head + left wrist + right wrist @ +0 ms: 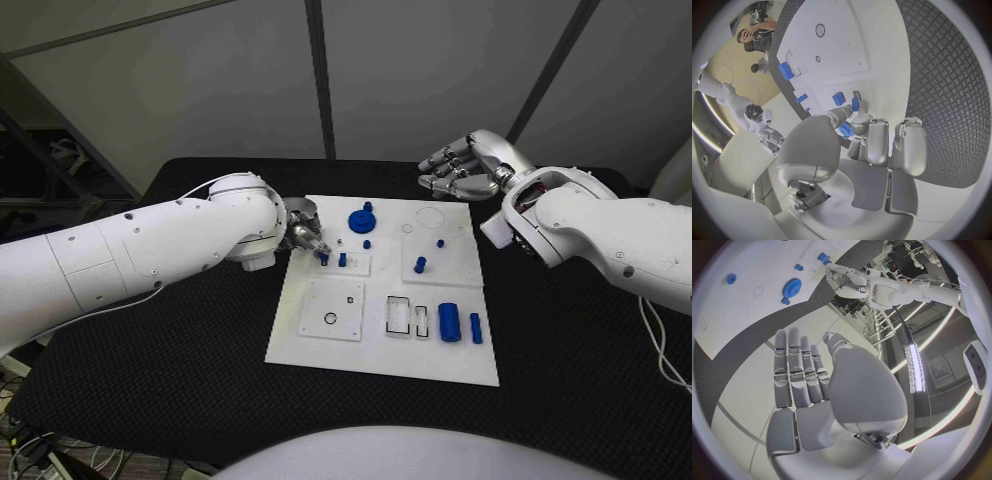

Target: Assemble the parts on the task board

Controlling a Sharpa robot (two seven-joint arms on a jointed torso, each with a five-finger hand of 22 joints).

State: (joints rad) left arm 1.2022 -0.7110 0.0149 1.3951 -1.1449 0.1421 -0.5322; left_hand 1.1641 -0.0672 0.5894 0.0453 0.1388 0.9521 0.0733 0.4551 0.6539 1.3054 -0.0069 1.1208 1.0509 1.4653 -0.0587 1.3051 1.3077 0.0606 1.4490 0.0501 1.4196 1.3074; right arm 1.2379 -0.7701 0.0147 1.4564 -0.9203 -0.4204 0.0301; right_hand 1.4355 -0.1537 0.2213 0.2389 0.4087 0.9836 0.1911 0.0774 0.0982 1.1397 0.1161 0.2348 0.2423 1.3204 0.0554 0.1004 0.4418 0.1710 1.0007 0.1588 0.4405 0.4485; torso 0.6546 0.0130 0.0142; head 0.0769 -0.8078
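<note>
A black textured table [173, 380] carries the flat white task board [378, 345] at the centre of my head view. My left hand [306, 236] sits at the board's left edge, fingers pinching a small blue part [846, 130]. My right hand [464, 163] hovers at upper right, fingers straight, together, holding nothing. A round blue gear [362, 221] lies near the board's top.

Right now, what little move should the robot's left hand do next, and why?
Probably lower the left hand slightly: it pinches a small blue part just above the task board, beside other blue pieces, while the right hand waits open.
</note>
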